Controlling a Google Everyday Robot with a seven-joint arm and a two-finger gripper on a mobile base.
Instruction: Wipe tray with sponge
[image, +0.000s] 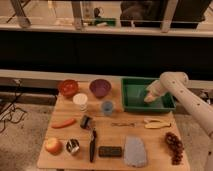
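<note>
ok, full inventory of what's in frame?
table: 1, light wood, centre
tray: 1, green, back right
bowls: 2, red and purple, back left
cups: 2, white and blue, middle
carrot: 1, orange, left
small object: 1, dark, right of carrot
apple: 1, red-yellow, front left
tin: 1, silver, beside apple
long tool: 1, black, front
block: 1, dark, front
cloth: 1, grey-blue, front
utensil: 1, silver, before tray
banana: 1, pale yellow, right
grapes: 1 bunch, dark red, front right
sponge: not distinguishable
arm: 1, white, from right
gripper: 1, pale, raised over tray's middle
</note>
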